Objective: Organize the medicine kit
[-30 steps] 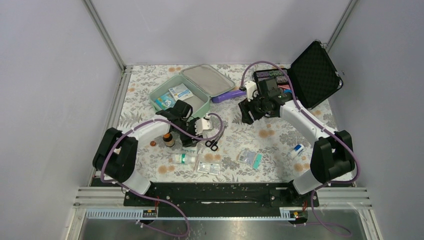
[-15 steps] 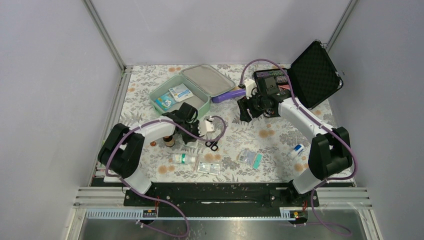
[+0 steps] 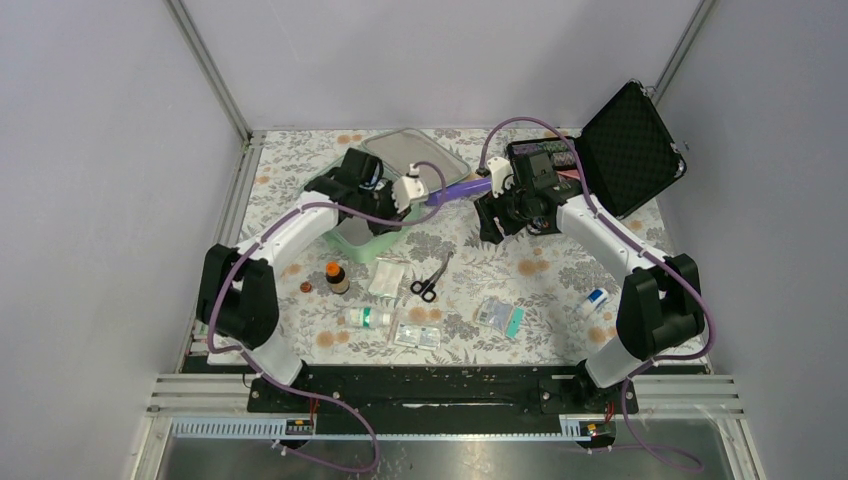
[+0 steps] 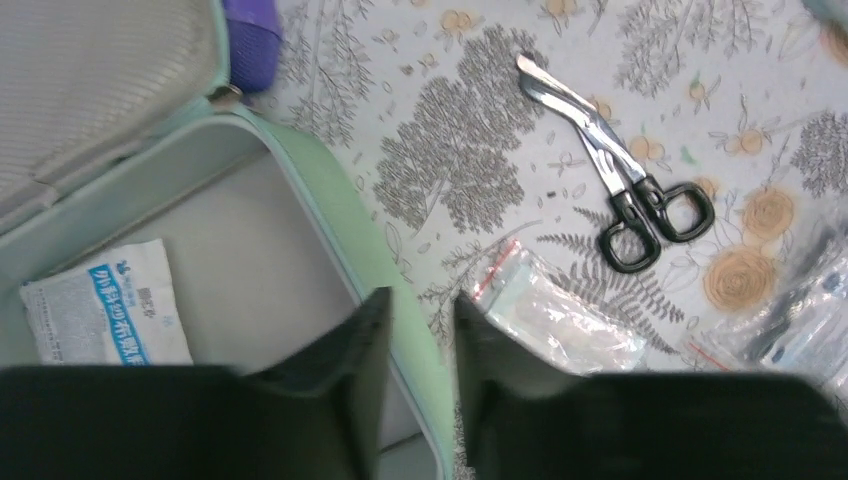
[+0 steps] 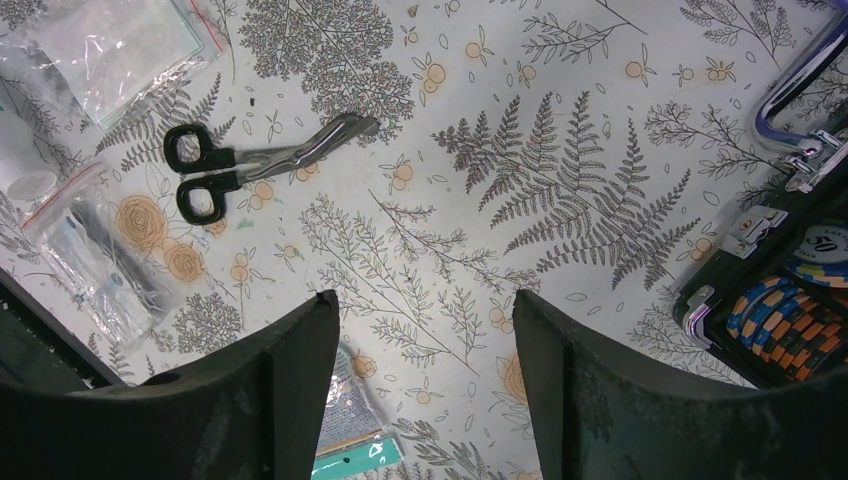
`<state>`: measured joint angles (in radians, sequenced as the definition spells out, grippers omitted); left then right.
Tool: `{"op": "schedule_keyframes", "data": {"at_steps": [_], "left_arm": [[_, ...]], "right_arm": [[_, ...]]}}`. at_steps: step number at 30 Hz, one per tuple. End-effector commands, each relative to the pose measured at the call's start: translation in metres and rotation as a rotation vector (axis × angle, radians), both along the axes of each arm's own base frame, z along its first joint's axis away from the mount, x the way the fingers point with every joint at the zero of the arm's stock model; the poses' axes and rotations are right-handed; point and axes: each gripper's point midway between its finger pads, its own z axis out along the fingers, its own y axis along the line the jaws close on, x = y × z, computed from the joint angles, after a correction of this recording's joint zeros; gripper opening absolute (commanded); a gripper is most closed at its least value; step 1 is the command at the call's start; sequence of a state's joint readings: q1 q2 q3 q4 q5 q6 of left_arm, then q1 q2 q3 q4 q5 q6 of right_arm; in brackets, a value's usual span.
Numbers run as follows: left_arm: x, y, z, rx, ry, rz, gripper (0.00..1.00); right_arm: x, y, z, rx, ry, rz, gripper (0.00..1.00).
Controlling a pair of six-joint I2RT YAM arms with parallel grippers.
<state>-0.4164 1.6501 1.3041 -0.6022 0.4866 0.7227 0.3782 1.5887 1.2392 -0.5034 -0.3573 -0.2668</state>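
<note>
The medicine kit (image 3: 352,240) lies open at the back left, a mint-green case with its grey-lined lid (image 3: 415,155) tipped back. My left gripper (image 3: 378,212) hovers over the kit's right rim (image 4: 330,190). Its jaws stand a narrow gap apart with nothing between them (image 4: 420,310). A white and blue sachet (image 4: 105,305) lies inside the kit. On the cloth beside it are a clear bag (image 4: 560,320) and black-handled scissors (image 4: 620,170). My right gripper (image 3: 495,225) hangs open above the flowered cloth (image 5: 425,310), holding nothing.
A purple item (image 3: 455,190) lies by the lid. A black foam-lined case (image 3: 625,145) of coloured pieces stands open at back right. A brown bottle (image 3: 336,277), white bottle (image 3: 365,317), clear bags (image 3: 418,333), a foil packet (image 3: 498,315) and a small bottle (image 3: 596,298) lie near the front.
My left arm swung from the cloth near the scissors back over the medicine kit. Its jaws closed, then parted slightly. The clear bag stayed on the cloth. The right arm barely moved.
</note>
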Motion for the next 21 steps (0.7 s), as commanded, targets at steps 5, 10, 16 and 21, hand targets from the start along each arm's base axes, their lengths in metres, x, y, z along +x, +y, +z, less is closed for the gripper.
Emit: {"op": "schedule_keyframes", "data": {"at_steps": [5,10,16,21], "left_arm": [[-0.045,0.040,-0.040,0.155,0.081,0.182,0.58],[-0.061,0.063,-0.058,0.204,0.215,0.506,0.61],[-0.073,0.079,-0.081,0.259,0.341,0.742,0.58],[-0.079,0.080,-0.087,0.232,0.404,0.750,0.57]], "right_arm": [[0.012,0.001,0.013,0.007,-0.054,0.005,0.71],[0.010,0.003,0.009,0.017,-0.035,0.003,0.71],[0.017,0.008,0.013,0.034,-0.037,-0.004,0.71],[0.019,0.008,0.015,0.035,-0.042,-0.007,0.71]]}}
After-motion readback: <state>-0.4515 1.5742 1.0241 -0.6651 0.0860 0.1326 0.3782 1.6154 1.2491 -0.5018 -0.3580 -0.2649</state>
